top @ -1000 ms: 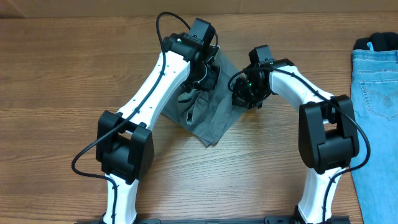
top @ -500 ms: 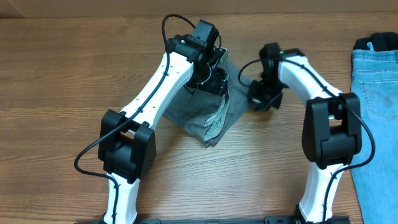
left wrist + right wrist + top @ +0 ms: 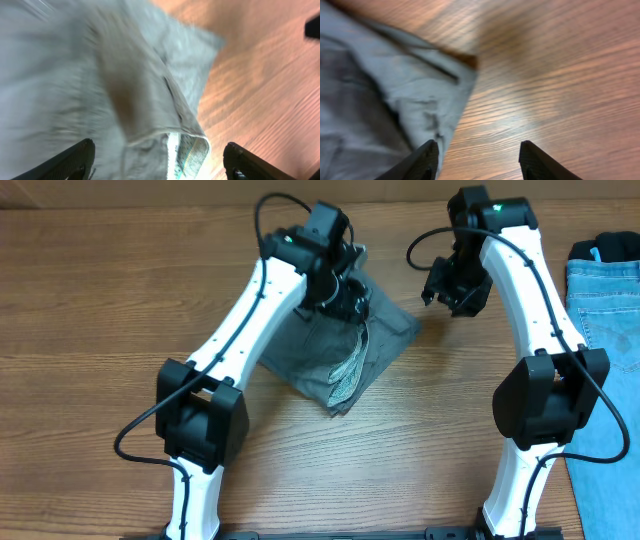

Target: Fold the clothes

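Overhead view gives you the grey shorts [image 3: 385, 330] in the upper middle of the frame, lying flat on the wooden worktop [image 3: 100, 310] as a rumpled, roughly diamond-shaped piece, one corner pointing right and another pointing down toward the frame's lower centre. A strip of pale striped lining [image 3: 350, 372] shows along a turned-back edge. The left gripper [image 3: 345, 288] hangs directly over the upper part of the shorts, so it is clearly the nearer arm. In the left wrist view its fingertips [image 3: 75, 159] stand wide apart with nothing between them, and the cloth is spread below, blurred. The right gripper [image 3: 445, 285] sits up and to the right of the shorts' right corner, apart from the cloth and over bare wood. Its wrist view shows the jaws partly spread and empty, with the cloth's corner down at the left of that frame. You can read the fabric as soft woven cotton, thin and limp, with a stitched seam and a slit pocket. The light blue jeans [image 3: 605, 330], a heavier denim, lie along the right edge, partly beneath the right arm and its cable. Your next grasp likely starts at a corner.
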